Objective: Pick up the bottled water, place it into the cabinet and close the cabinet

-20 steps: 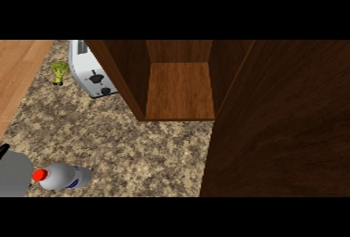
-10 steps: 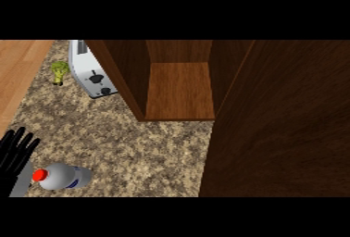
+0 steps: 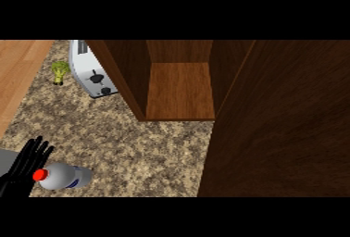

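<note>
A: Bottled water (image 3: 66,176) standing on counter (image 3: 137,139), lower left; left hand (image 3: 26,165) just beside its red cap, fingers straight, holding nothing.
B: Wrap round the body, not the cap; lift before swinging toward open cabinet (image 3: 179,90).

On the speckled granite surface (image 3: 123,143) the red-capped clear plastic water bottle (image 3: 66,176) sits near left, just right of the black left hand (image 3: 26,165), with the silver metal toaster (image 3: 92,74) far behind, a small green vegetable (image 3: 60,71) at its left and the open brown wooden cabinet (image 3: 179,88) at its right.
</note>
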